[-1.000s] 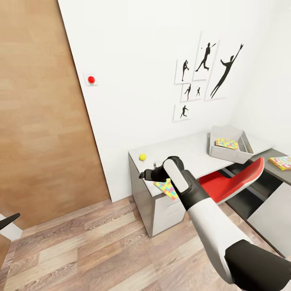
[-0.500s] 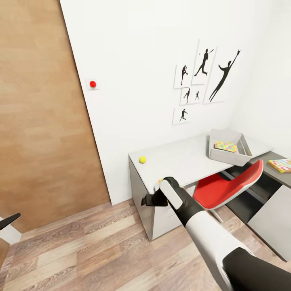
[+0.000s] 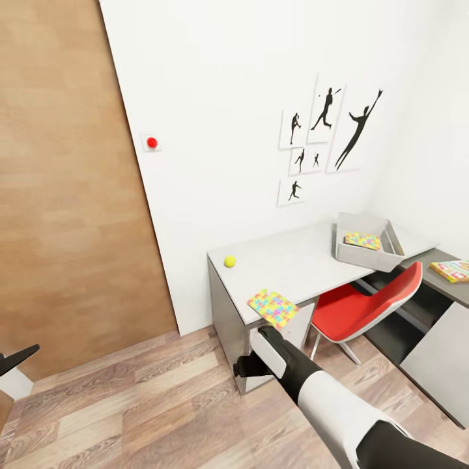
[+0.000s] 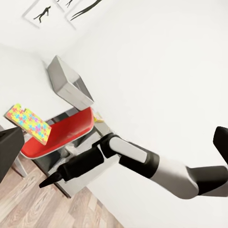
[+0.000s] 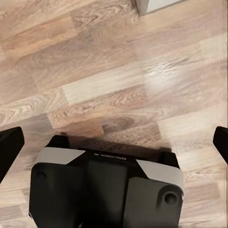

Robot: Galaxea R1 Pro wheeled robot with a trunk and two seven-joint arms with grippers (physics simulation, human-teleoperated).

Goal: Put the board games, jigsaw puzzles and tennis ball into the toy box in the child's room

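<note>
Down in front of the pale surface (image 3: 293, 260), low by its cabinet front and over the wood-plank floor (image 3: 150, 404), hangs the right gripper (image 3: 247, 366). The right wrist view shows its 2 dark fingers (image 5: 9, 148) spread far apart at either edge, with nothing between them and touching nothing. The left gripper (image 3: 18, 358) pokes in at the lower left corner of the head view, and its wrist view likewise shows its fingers (image 4: 8, 149) set wide and empty. 1 jigsaw puzzle (image 3: 273, 307) lies flat on the surface right at its front edge, just above the right gripper and apart from it. The tennis ball (image 3: 229, 261) sits further back near the surface's left end. The toy box (image 3: 372, 256) stands at the far right of the surface with a second jigsaw puzzle (image 3: 363, 240) inside it. A board game (image 3: 453, 270) rests on the lower dark-grey top beyond the red chair (image 3: 365, 306). The right wrist view adds the robot's own dark base (image 5: 104, 190) below the gripper, with a line of small lettering I cannot read. The left wrist view shows the right arm (image 4: 142, 159) from the side, with the chair, puzzle and toy box behind it. The board game's print is too small to read.
</note>
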